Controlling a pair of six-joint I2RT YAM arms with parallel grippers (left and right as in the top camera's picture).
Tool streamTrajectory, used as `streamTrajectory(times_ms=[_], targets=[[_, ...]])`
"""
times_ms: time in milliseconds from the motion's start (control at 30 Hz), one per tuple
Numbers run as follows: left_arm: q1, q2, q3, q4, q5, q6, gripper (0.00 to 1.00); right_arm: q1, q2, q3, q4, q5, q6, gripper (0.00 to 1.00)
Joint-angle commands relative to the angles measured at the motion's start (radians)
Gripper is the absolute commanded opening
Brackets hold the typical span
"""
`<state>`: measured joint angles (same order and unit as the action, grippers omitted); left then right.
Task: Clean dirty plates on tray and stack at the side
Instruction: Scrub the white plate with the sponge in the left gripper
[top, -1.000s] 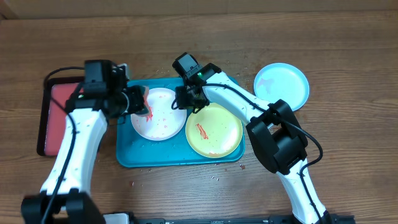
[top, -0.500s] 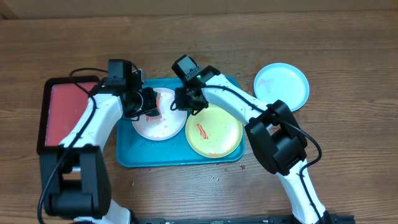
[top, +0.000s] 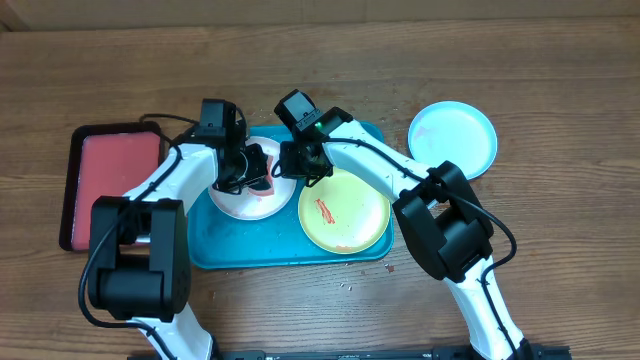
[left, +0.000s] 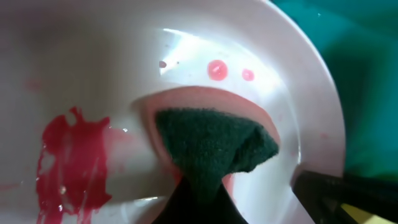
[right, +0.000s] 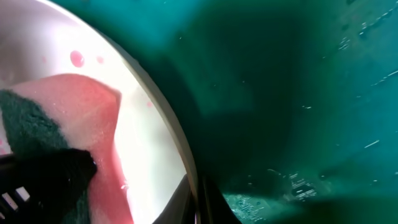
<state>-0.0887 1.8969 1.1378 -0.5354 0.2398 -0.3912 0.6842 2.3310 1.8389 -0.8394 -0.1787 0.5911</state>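
Observation:
The white plate (top: 236, 201) with a red smear (left: 69, 163) lies at the left of the teal tray (top: 222, 251). My left gripper (top: 252, 172) is shut on a sponge (left: 214, 146), green pad over pink foam, pressed on the plate's inside (left: 93, 56). My right gripper (top: 297, 170) is shut on the white plate's right rim (right: 180, 152), one finger inside and one outside. The yellow-green plate (top: 345, 210), with an orange streak, sits at the tray's right. Off the tray, at the right, the light blue plate (top: 452, 138) rests on the table.
A black-rimmed red tray (top: 108, 178) lies on the table left of the teal tray. Small crumbs dot the wood near the teal tray's front right corner (top: 345, 285). Both arms cross over the teal tray's back half.
My left arm swung right from beside the red tray onto the white plate, carrying the sponge. My right gripper closed on the plate's rim.

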Motion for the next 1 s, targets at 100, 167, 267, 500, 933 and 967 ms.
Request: streamTrajectory(times_ms=[100, 167, 267, 500, 933, 967], targets=[[0.009, 0.057, -0.016, -0.113, -0.472, -0.016, 0.04, 0.006, -0.025, -0.014, -0.008, 0.039, 0.016, 0.04], [0.015, 0.057, -0.016, -0.133, -0.536, -0.013, 0.04, 0.006, -0.025, -0.014, -0.009, 0.044, 0.015, 0.04], [0.025, 0.055, -0.007, -0.153, -0.572, -0.008, 0.04, 0.006, -0.025, -0.014, -0.015, 0.059, 0.015, 0.04], [0.032, 0.048, 0.108, -0.229, -0.543, 0.033, 0.04, 0.006, -0.025, -0.014, -0.022, 0.068, 0.015, 0.04], [0.015, 0.107, 0.153, -0.039, 0.1, 0.071, 0.04, 0.006, -0.025, -0.014, -0.006, 0.073, 0.015, 0.04], [0.01, 0.125, 0.153, -0.037, 0.096, 0.08, 0.04, 0.006, -0.025, -0.014, -0.006, 0.073, 0.015, 0.04]])
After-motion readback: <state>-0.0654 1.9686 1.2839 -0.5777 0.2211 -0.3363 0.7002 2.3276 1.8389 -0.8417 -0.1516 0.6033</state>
